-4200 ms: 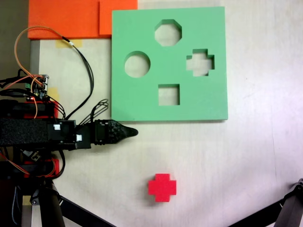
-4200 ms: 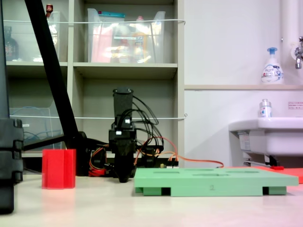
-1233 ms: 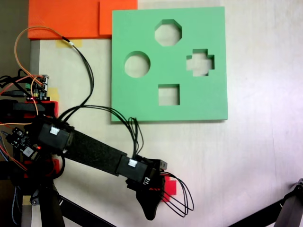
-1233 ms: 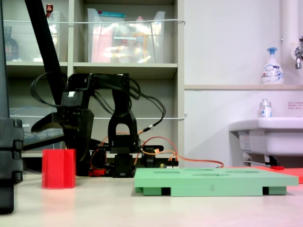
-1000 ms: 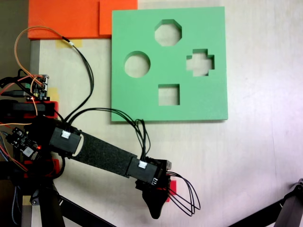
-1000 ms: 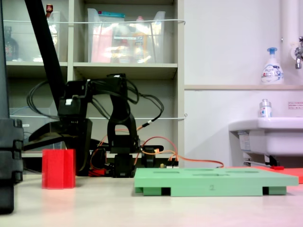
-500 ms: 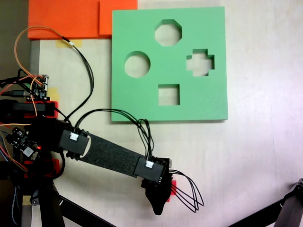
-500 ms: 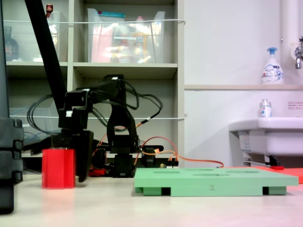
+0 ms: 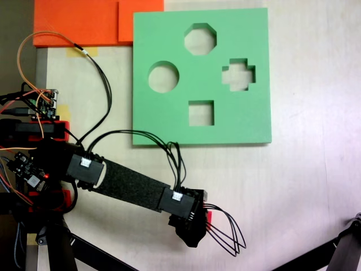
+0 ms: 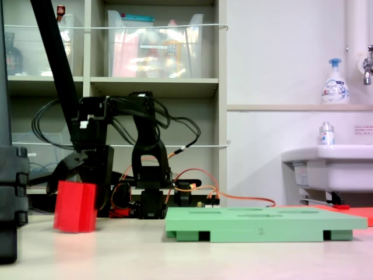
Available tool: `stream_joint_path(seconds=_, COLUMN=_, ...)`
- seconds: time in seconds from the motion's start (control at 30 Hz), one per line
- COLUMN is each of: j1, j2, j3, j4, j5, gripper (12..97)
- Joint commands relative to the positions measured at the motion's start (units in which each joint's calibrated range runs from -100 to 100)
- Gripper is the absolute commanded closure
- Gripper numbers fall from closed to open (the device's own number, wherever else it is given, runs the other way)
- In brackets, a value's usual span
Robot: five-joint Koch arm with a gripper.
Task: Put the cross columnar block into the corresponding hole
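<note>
Gripping the cross columnar block (image 10: 76, 207) from above, the gripper (image 10: 81, 188) has its jaws closed on the block's sides; the block sits tilted on the table, well apart from the green foam board (image 9: 169, 118) and the corresponding hole (image 9: 238, 74).

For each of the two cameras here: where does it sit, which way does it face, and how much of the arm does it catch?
A fixed view sits overhead, facing straight down at the table, green board and plus-shaped hole; the arm reaches from the left, its claw covering most of the red block.
Another fixed view sits at table height, facing sideways toward shelves and sink; arm and claw stand behind the tilted block.
Both share arm, block and board.
</note>
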Motion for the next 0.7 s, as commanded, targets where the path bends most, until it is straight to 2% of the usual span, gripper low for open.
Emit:
stream_joint_path(seconds=0.0, j1=0.15, j2=1.41, j3=-0.85, j4=-4.36, j5=0.20, gripper=63.4)
stream_joint_path(seconds=0.3, j1=0.29, j2=-1.80, j3=-0.85, j4=-9.18, j5=4.20, gripper=63.4)
stream_joint_path(seconds=0.67, j1=1.90, j2=-19.26, j3=-0.85, j4=-16.79, j5=6.69, gripper=66.0)
